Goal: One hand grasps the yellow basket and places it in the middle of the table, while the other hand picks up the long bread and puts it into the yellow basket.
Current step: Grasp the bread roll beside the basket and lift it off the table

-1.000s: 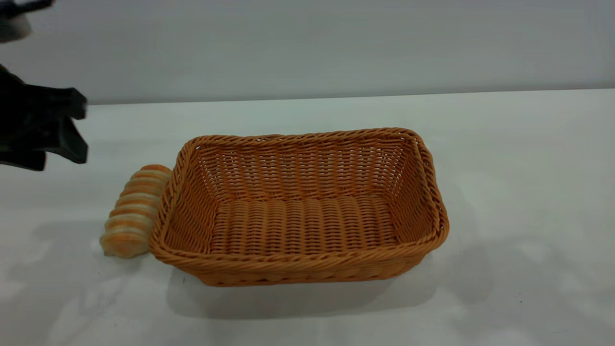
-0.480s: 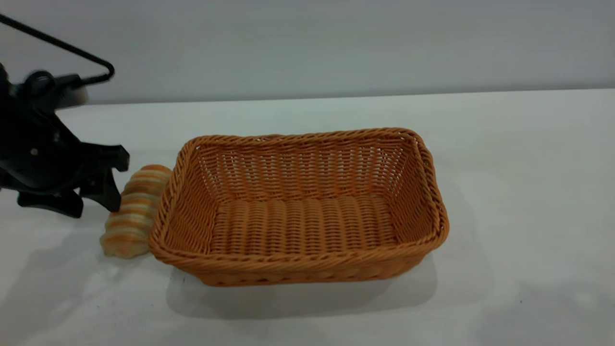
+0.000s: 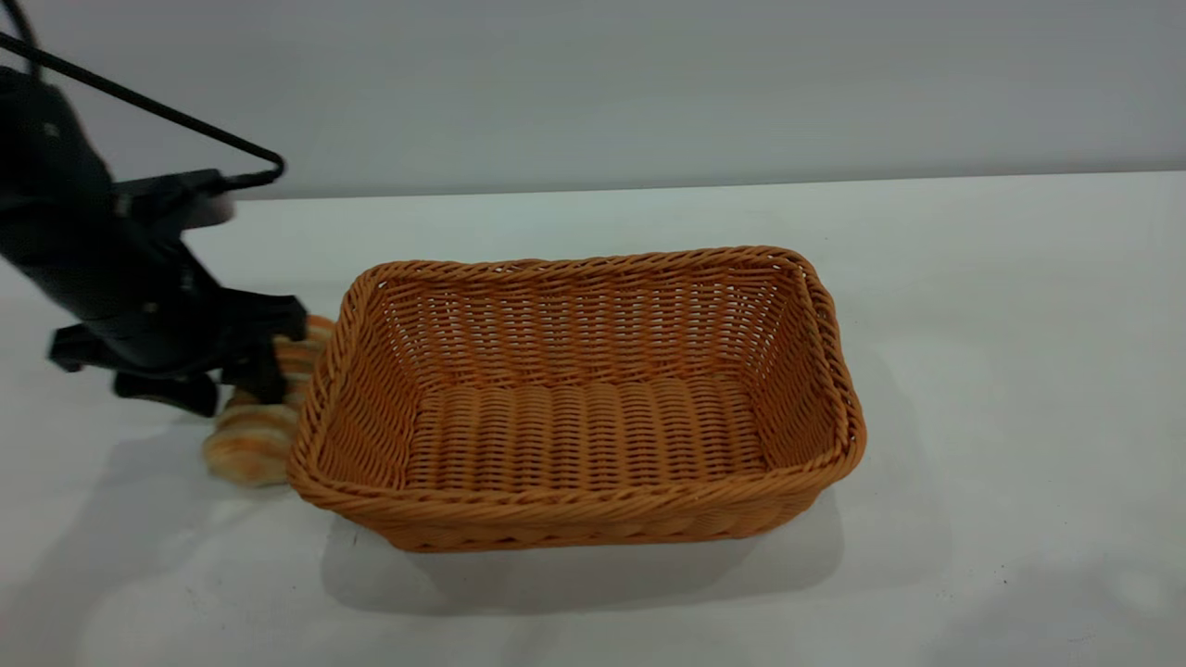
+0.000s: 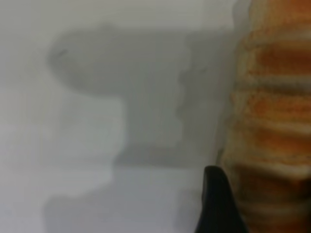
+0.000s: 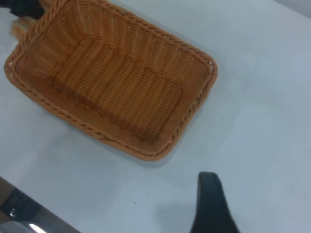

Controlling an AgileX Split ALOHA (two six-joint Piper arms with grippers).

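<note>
Long bread lies on the table in the exterior view, touching the outer left end of the yellow basket, which sits near the middle of the tabletop with nothing inside it. The left gripper is down over the roll, its dark fingers spread apart on either side of the roll's middle, one over the top of the bread; whether they press on the crust cannot be told. From the left wrist, the striped golden crust of the long bread fills one side, close up, with one black fingertip just beside it and the arm's shadow on the white table. From the right wrist, the yellow basket is seen from well above, standing on the table with the bread and the left gripper at its upper left end; only one black finger of the right gripper shows, high over bare tabletop and well apart from the basket, so its opening cannot be told.
</note>
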